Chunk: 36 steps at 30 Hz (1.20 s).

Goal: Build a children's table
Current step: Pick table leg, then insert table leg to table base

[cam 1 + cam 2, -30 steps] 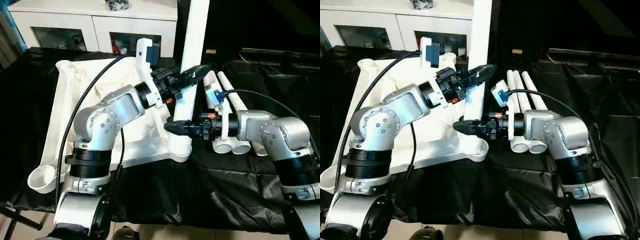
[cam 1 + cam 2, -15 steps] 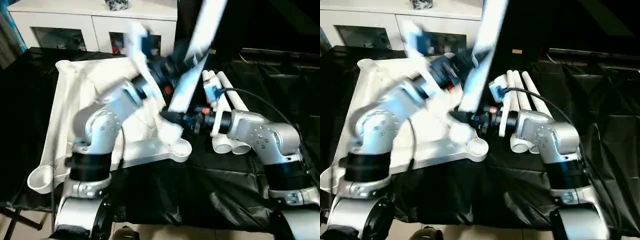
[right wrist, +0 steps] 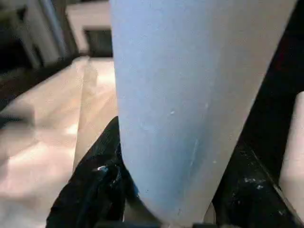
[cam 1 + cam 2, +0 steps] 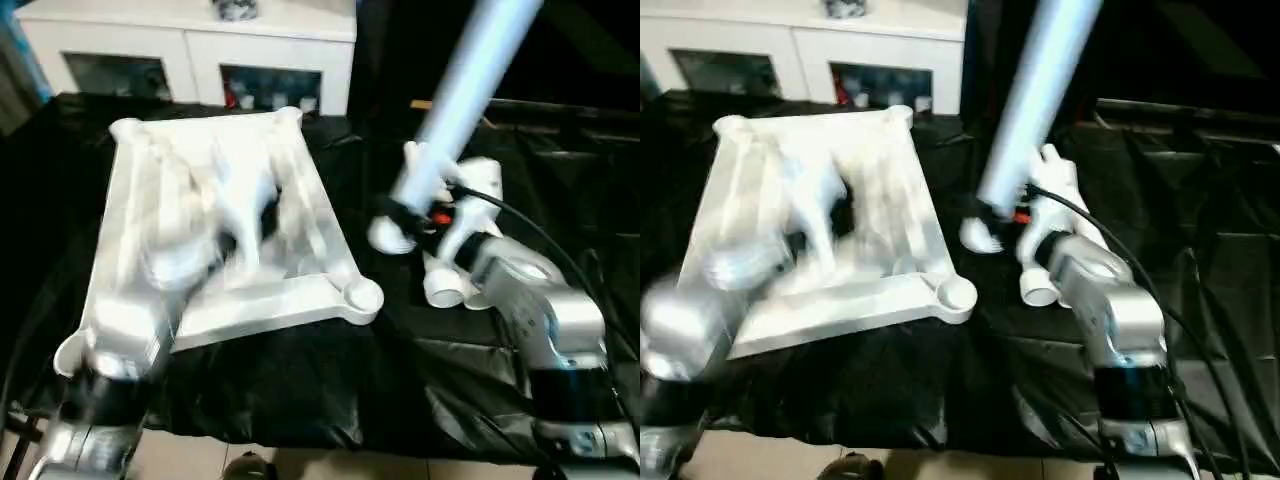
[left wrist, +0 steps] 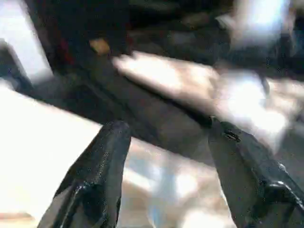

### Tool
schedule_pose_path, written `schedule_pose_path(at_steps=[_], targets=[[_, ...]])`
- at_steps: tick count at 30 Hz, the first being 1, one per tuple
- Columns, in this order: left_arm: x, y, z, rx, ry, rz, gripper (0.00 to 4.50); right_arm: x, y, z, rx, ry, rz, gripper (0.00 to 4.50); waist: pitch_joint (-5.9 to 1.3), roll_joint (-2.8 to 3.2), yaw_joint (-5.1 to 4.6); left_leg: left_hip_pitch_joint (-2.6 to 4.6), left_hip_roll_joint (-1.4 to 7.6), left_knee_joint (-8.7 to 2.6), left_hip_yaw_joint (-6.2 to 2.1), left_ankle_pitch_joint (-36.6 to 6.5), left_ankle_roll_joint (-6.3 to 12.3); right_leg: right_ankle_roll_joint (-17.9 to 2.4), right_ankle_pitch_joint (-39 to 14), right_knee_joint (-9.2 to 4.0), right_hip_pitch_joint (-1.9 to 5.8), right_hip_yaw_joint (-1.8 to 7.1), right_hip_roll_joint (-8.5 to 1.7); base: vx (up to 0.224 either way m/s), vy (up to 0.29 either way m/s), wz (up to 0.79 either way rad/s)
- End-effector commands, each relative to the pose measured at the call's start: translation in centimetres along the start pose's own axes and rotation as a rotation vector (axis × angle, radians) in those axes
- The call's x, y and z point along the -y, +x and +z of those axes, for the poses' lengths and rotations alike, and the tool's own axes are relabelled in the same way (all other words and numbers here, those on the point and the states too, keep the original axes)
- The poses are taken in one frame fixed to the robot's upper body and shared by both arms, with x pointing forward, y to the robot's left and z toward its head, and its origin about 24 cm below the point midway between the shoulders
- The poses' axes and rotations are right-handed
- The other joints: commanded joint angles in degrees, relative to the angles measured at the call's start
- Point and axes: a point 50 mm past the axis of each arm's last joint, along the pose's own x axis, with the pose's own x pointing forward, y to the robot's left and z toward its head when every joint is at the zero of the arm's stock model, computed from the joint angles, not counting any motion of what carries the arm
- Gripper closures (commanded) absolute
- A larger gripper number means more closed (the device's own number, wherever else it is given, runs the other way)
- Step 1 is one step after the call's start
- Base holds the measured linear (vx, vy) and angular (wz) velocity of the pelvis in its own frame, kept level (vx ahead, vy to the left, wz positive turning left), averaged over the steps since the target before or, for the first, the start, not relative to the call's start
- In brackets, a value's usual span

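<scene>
R gripper (image 4: 405, 215) clamps a white tube leg (image 4: 455, 105), tilted toward 1 o'clock. L gripper (image 5: 166, 137) fingers spread, empty, prob. over the upturned tabletop (image 4: 310, 200).

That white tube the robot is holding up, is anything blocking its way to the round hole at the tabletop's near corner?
Nothing visible does. The right gripper holds the leg tilted above the black cloth, beside the open corner socket of the tabletop.
</scene>
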Motion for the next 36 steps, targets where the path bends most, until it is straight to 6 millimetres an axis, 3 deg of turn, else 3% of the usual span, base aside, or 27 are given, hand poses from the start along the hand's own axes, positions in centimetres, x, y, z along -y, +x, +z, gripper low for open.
schedule_pose_path(at_steps=[1, 2, 3, 4, 5, 6, 8, 9, 12, 14, 16, 20, 23, 26, 29, 33, 36], targets=[[0.7, -0.3, -1.7, -0.066, 0.05, -0.151, 1.48, -0.3, -0.3, -0.2, 0.035, -0.021, -0.042, 2.61, -4.42, 2.28, -0.4, 2.5, 1.75, -4.4, -0.85, -12.09, -6.21, -7.2, -1.38, -3.43, 0.69, 1.05, -2.29, 0.0, 0.0, 0.0], [0.7, -0.5, -2.3, -0.106, 0.058, -0.169, 1.48, -0.5, -0.3, -1.0, -0.017, -0.014, -0.041, 2.61, -4.27, 1.67, -0.76, 2.51, 1.77, -4.54, -0.76, -12.85, -6.25, -7.06, -1.39, -3.85, 0.74, 1.06, -2.16, 0.0, 0.0, 0.0], [0.6, -0.6, -2.4, -0.114, 0.06, -0.173, 1.48, -0.5, -0.3, -1.1, -0.029, -0.012, -0.04, 2.61, -4.16, 1.94, -0.98, 2.58, 1.6, -4.7, -0.81, -14.81, -6.82, -7.18, -1.93, -3.83, 0.86, 1.07, -1.92, 0.0, 0.0, 0.0], [0.4, -1.0, -3.5, -0.165, 0.063, -0.191, 1.48, -1.0, -0.3, -2.0, -0.092, -0.007, 0.0, 2.61, -4.18, 3.82, -1.12, 2.68, 1.47, -4.77, -1.1, -16.93, -7.56, -7.58, -3.28, -3.47, 0.88, 1.1, -2.11, 0.0, 0.0, 0.0], [0.4, -1.0, -3.5, -0.165, 0.063, -0.191, 1.48, -1.0, -0.3, -2.0, -0.092, -0.007, 0.0, 2.61, -3.97, 2.96, -1.53, 2.69, 1.51, -4.86, -0.89, -18.52, -7.38, -7.58, -4.66, -4.18, 0.81, 1.14, -2.09, 0.0, 0.0, 0.0], [0.3, -1.2, -3.9, -0.177, 0.057, -0.198, 1.48, -1.3, -0.2, -2.2, -0.091, -0.015, 0.04, 2.61, -3.95, 3.05, -1.7, 2.68, 1.56, -4.86, -0.99, -19.79, -7.2, -8.31, -6.22, -4.0, 0.99, 1.26, -2.36, 0.0, 0.0, 0.0], [0.1, -1.3, -4.7, -0.205, 0.029, -0.229, 1.48, -1.6, 0.1, -2.3, -0.108, -0.024, 0.093, 2.61, -3.81, 2.67, -1.94, 2.2, 1.52, -4.87, -0.94, -19.44, -5.88, -8.88, -8.76, -4.31, 1.26, 1.37, -2.7, 0.0, 0.0, 0.0], [-0.1, -1.4, -5.2, -0.228, 0.032, -0.232, 1.48, -1.8, 0.2, -2.6, -0.121, -0.024, 0.117, 2.61, -3.88, 3.09, -1.95, 2.19, 1.58, -4.74, -0.82, -18.21, -5.19, -9.06, -9.44, -4.39, 1.12, 1.53, -2.86, 0.0, 0.0, 0.0], [-0.7, -1.3, -6.0, -0.261, 0.045, -0.245, 1.48, -1.8, 0.7, -2.9, -0.156, -0.039, 0.146, 2.61, -4.01, 2.59, -2.0, 2.12, 1.66, -4.75, -0.79, -16.07, -4.21, -9.0, -10.52, -4.43, 1.19, 1.56, -2.94, 0.0, 0.0, 0.0], [-0.8, -1.3, -6.1, -0.268, 0.041, -0.253, 1.48, -1.9, 0.8, -3.1, -0.17, -0.045, 0.16, 2.61, -4.06, 3.21, -2.21, 2.13, 1.78, -4.76, -0.85, -15.47, -4.28, -9.49, -9.35, -4.27, 1.04, 1.45, -2.88, 0.0, 0.0, 0.0], [-1.1, -1.3, -6.3, -0.277, 0.034, -0.273, 1.65, -2.0, 0.9, -3.2, -0.191, -0.067, 0.175, 2.61, -4.2, 2.85, -2.39, 2.25, 1.75, -4.65, -0.76, -14.74, -4.04, -10.3, -7.05, -4.06, 1.12, 1.38, -2.71, 0.0, 0.0, 0.0], [-1.9, -1.1, -6.7, -0.295, 0.054, -0.323, 1.94, -1.7, 1.6, -2.8, -0.197, -0.089, 0.187, 2.61, -4.28, 2.94, -2.3, 2.21, 1.58, -4.35, -0.56, -13.3, -3.03, -11.61, -4.79, -4.02, 1.12, 1.35, -2.78, 0.0, 0.0, 0.0], [-2.1, -1.2, -6.9, -0.299, 0.048, -0.333, 2.19, -1.7, 1.9, -2.6, -0.192, -0.101, 0.193, 2.61, -4.31, 2.91, -2.31, 2.19, 1.71, -4.4, -0.59, -13.37, -3.47, -11.62, -4.66, -3.82, 1.26, 1.36, -2.91, 0.0, 0.0, 0.0], [-2.6, -1.4, -6.9, -0.307, 0.017, -0.345, 2.37, -1.8, 2.1, -2.3, -0.183, -0.109, 0.212, 2.61, -4.53, 3.07, -2.26, 2.24, 1.69, -4.18, -0.5, -11.99, -2.85, -12.3, -0.99, -3.5, 1.41, 1.29, -2.88, 0.0, 0.0, 0.0], [-2.8, -1.7, -6.9, -0.323, 0.008, -0.366, 2.58, -1.9, 2.2, -2.3, -0.186, -0.113, 0.221, 2.61, -4.43, 3.34, -2.22, 2.31, 1.76, -4.25, -0.53, -12.62, -2.86, -12.97, -1.15, -3.53, 1.34, 1.22, -2.83, 0.0, 0.0, 0.0], [-3.2, -1.9, -7.1, -0.333, 0.005, -0.373, 3.01, -2.0, 2.4, -2.3, -0.19, -0.114, 0.24, 2.61, -4.36, 3.22, -2.32, 2.38, 1.76, -4.34, -0.53, -14.23, -3.11, -13.29, -3.05, -3.64, 1.38, 1.26, -2.92, 0.0, 0.0, 0.0], [-3.2, -2.0, -7.1, -0.326, -0.006, -0.378, 3.08, -2.1, 2.4, -2.3, -0.196, -0.119, 0.255, 2.61, -4.33, 3.37, -2.3, 2.44, 1.92, -4.44, -0.58, -14.81, -3.34, -13.36, -3.27, -3.64, 1.35, 1.27, -2.96, 0.0, 0.0, 0.0]])
